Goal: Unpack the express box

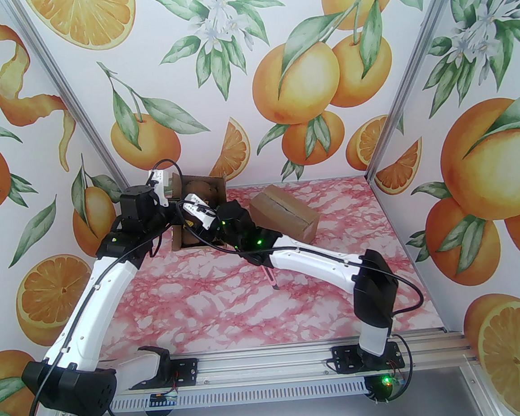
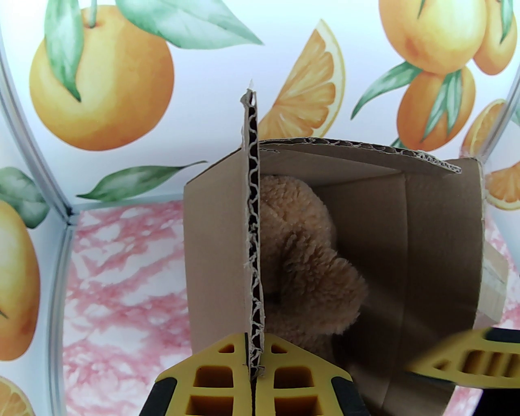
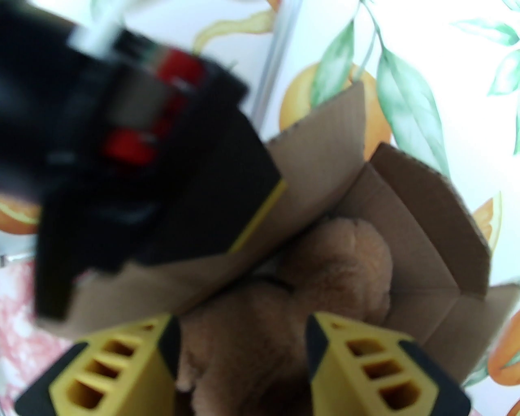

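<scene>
The express box stands open at the back left of the table, and a tan plush toy lies inside it. My left gripper is shut on the upright edge of one cardboard flap. In the right wrist view my right gripper is down in the box, open, with one yellow finger on each side of the plush toy. One right finger shows at the box's near right wall. The left gripper's black body is close beside the right one.
A second, closed cardboard box lies tilted just right of the open one. A thin tool with a pink handle rests on the pink marble table under the right forearm. The patterned walls stand close behind the boxes.
</scene>
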